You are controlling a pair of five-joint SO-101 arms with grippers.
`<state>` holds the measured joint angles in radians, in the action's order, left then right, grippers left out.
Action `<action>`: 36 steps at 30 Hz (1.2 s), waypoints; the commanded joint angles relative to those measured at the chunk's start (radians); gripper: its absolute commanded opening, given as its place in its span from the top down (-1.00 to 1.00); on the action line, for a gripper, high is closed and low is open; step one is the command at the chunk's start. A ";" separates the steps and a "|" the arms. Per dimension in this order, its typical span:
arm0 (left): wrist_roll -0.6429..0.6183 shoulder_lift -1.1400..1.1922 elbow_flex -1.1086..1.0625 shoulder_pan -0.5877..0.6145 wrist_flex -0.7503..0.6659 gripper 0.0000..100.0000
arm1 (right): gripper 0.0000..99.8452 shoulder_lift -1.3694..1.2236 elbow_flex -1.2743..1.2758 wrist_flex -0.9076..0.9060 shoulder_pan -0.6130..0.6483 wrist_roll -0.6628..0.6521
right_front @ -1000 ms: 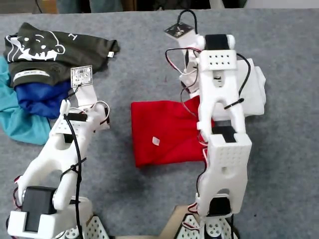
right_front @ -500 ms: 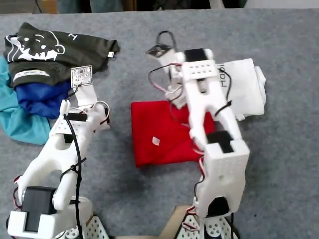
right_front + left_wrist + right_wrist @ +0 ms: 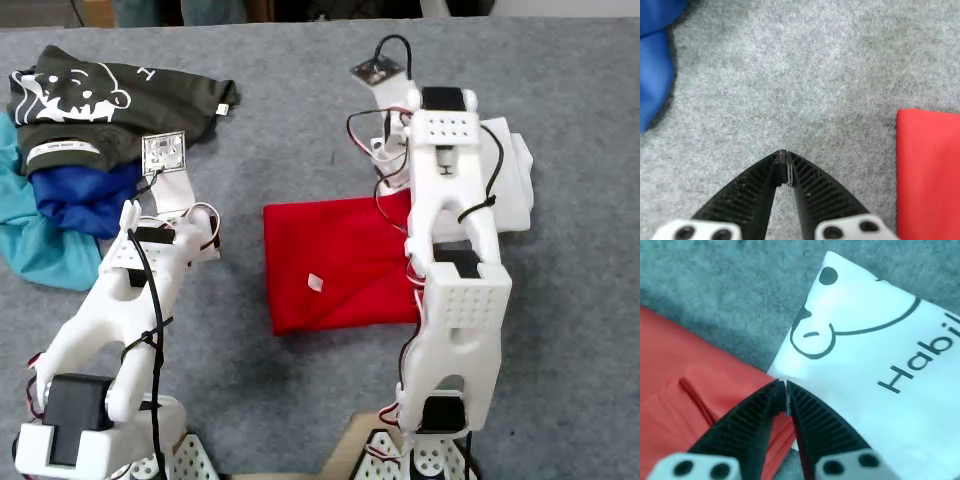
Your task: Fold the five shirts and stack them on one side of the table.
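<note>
The right hand (image 3: 785, 386) is seen closed on nothing over the white shirt's (image 3: 875, 340) edge, where the folded red shirt (image 3: 335, 265) is met mid-bench (image 3: 570, 100). The cloth is judged soft and light, so a corner pinch is advised.

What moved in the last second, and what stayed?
The right arm swung over the red shirt towards the left arm, then back; the right gripper is shut at the edge of the white shirt. The left arm, both shirts and the shirt pile stayed put.
</note>
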<state>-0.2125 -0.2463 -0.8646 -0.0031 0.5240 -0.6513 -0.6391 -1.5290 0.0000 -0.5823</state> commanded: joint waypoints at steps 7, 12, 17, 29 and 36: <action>0.009 -0.008 0.050 0.001 -0.015 0.94 | 0.97 0.028 -0.309 -0.239 0.068 0.002; 0.009 -0.008 0.050 0.002 -0.015 0.94 | 0.97 0.162 -0.097 -0.238 0.201 -0.006; 0.009 -0.008 0.050 0.002 -0.015 0.94 | 0.96 0.257 0.166 -0.221 0.295 -0.054; 0.009 -0.008 0.061 0.002 -0.011 0.94 | 0.74 0.254 0.469 -0.005 0.310 -0.041; 0.009 -0.006 0.061 0.002 -0.012 0.94 | 0.73 0.174 0.475 0.011 0.308 -0.044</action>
<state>-0.2125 -0.2463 -0.8493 -0.0031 0.5240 -0.4733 -0.1665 -1.5275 0.2961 -0.6283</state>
